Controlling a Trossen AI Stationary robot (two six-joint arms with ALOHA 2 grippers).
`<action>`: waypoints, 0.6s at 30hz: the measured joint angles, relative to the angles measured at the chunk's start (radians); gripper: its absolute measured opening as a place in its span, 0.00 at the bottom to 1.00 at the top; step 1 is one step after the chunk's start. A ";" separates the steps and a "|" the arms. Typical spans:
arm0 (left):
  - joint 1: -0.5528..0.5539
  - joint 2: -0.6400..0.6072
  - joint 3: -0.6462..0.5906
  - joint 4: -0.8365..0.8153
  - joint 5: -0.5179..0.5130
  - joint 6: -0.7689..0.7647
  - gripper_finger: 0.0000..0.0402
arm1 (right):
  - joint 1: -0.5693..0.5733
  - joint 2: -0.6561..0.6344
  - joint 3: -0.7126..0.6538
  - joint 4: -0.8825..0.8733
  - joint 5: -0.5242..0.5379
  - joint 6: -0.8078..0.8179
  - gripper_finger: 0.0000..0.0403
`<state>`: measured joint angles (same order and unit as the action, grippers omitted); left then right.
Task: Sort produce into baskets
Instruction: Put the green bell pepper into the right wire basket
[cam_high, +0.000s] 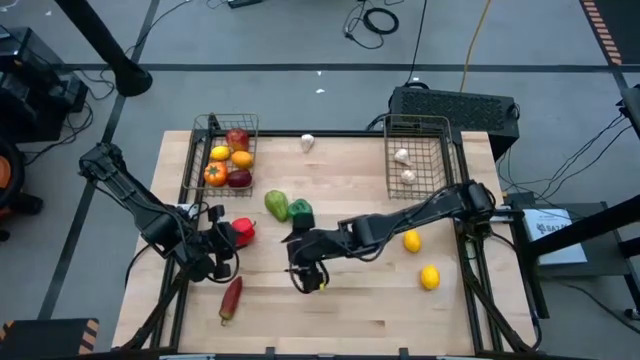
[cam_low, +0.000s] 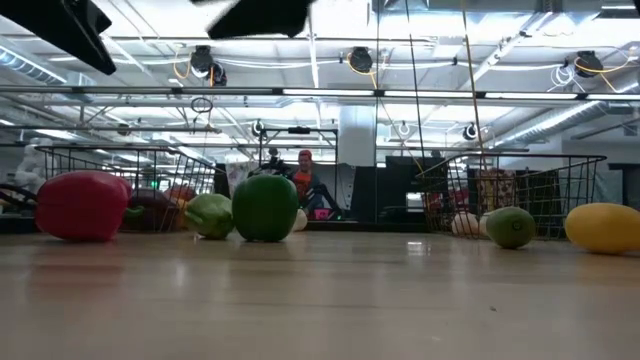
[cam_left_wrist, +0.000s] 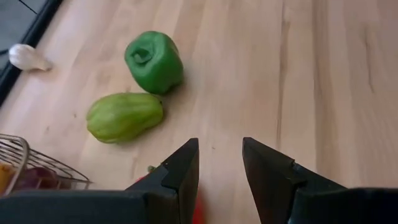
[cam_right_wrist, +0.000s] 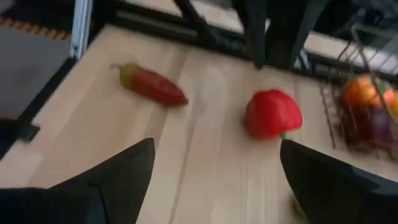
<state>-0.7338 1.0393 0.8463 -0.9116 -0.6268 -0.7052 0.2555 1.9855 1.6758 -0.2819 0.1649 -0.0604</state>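
My left gripper (cam_high: 228, 242) is partly open and hovers well above a red pepper (cam_high: 244, 232), whose red edge shows under its fingers (cam_left_wrist: 198, 211). My right gripper (cam_high: 303, 270) is wide open and empty above the table's middle, facing the red pepper (cam_right_wrist: 272, 113) and a red chili (cam_right_wrist: 153, 86). A green pepper and a chayote lie on the table beyond my left gripper. The left wire basket (cam_high: 226, 150) holds several fruits. The right basket (cam_high: 415, 155) holds two garlic bulbs.
A loose garlic bulb (cam_high: 307, 142) lies near the far edge between the baskets. Two lemons (cam_high: 411, 240) (cam_high: 430, 277) lie at the right. The chili (cam_high: 231, 297) lies near the front left. Bare wood shows along the near edge.
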 joint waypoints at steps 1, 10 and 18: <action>0.000 0.000 0.000 -0.003 0.000 -0.013 0.33 | -0.003 -0.001 -0.017 0.038 -0.001 -0.005 0.84; 0.000 0.000 0.000 -0.193 -0.038 -0.257 0.33 | -0.073 0.047 -0.080 0.251 -0.044 0.112 0.84; -0.006 0.001 -0.023 -0.201 -0.030 -0.310 0.33 | -0.129 0.147 -0.080 0.421 -0.165 0.116 0.84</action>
<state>-0.7403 1.0404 0.8228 -1.1122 -0.6569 -1.0149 0.1264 2.1324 1.5959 0.1388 -0.0005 0.0557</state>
